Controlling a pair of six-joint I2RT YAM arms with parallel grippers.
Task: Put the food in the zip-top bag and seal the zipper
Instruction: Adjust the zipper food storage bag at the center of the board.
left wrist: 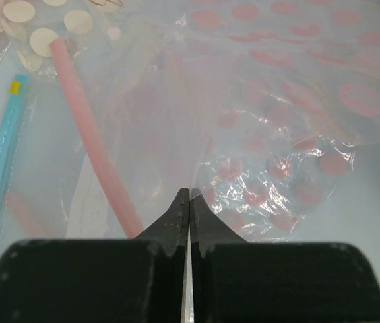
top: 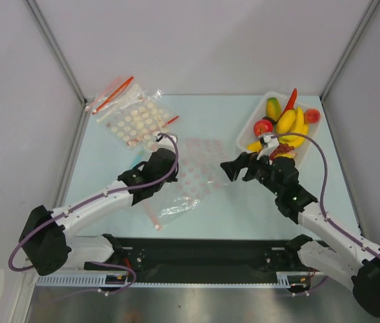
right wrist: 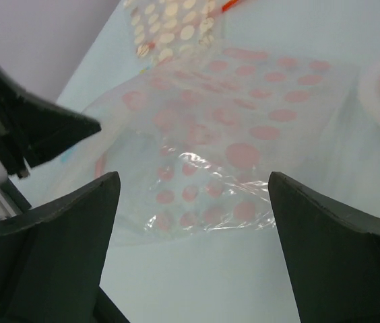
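Observation:
The food [top: 286,122] lies piled in a white tray [top: 246,139] at the right: yellow bananas, a red apple [top: 263,126], a chili and a mango. The zip-top bag [top: 180,203] is crinkly clear plastic at mid-table, printed with pink dots [top: 203,165]. Its pink zipper [left wrist: 96,155] runs along its left side. My left gripper [left wrist: 190,193] is shut, pinching a film of the bag [left wrist: 277,182] at its tips. My right gripper [right wrist: 193,176] hangs open just right of the bag [right wrist: 203,195], holding nothing; from above it [top: 232,169] sits between bag and tray.
A clear bag with white dots [top: 135,121] and red strips lies at the back left. A light blue strip [left wrist: 1,161] runs along the table left of the zipper. Grey walls close in the table on three sides.

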